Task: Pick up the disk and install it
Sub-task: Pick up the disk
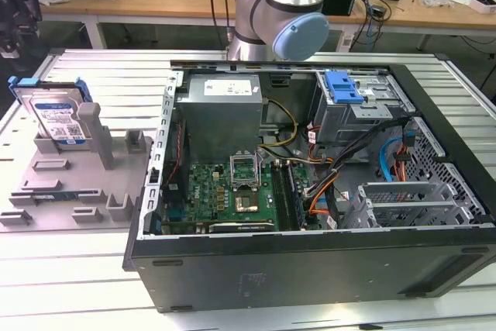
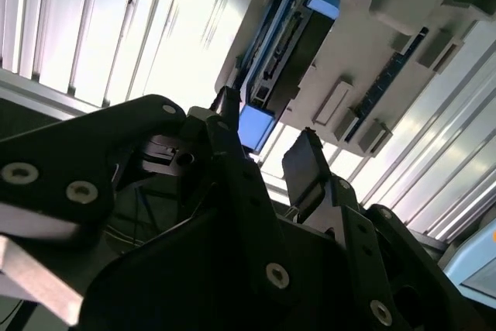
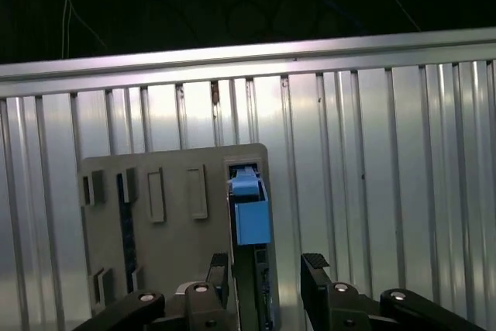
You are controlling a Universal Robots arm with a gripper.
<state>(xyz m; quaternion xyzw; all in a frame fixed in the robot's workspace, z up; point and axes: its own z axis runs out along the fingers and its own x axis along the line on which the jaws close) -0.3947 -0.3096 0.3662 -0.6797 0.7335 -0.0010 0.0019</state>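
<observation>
— What lies around the work place?

— I see a ribbed silver metal table (image 1: 93,75). On it, at the exterior view's right, lies a big black computer case (image 1: 310,269) with its side open. Inside it are a grey metal power supply box (image 1: 221,110), a green motherboard (image 1: 225,191), bundles of coloured cables (image 1: 333,168) and a small blue plastic latch (image 1: 343,85) with ribbed tabs. At the exterior view's left lies a flat grey plastic holder plate (image 1: 77,184) with several upright blocks.

— And where is the disk?

— The flat silver-grey disk (image 1: 53,114), with white-and-blue label and blue plastic carrier frame, stands on its edge in the holder plate, just beside a grey post (image 1: 89,122). It is outside the case, not installed. In both wrist views I see it edge-on (image 3: 252,222) (image 2: 283,44).

— Does something stand in the way?

— The case's perforated metal side wall (image 1: 164,145) rises between the holder plate and the inside of the case.

— How is the arm?

— The silver arm (image 1: 283,5) with pale blue joint caps comes down from the top of the exterior view, behind the far side of the case. In both wrist views the black gripper (image 3: 266,261) (image 2: 266,118) looks toward the holder plate. Its fingers (image 3: 219,269) are spread apart and grasp nothing. In the first wrist view the disk's edge lines up between them, apart from both.
</observation>
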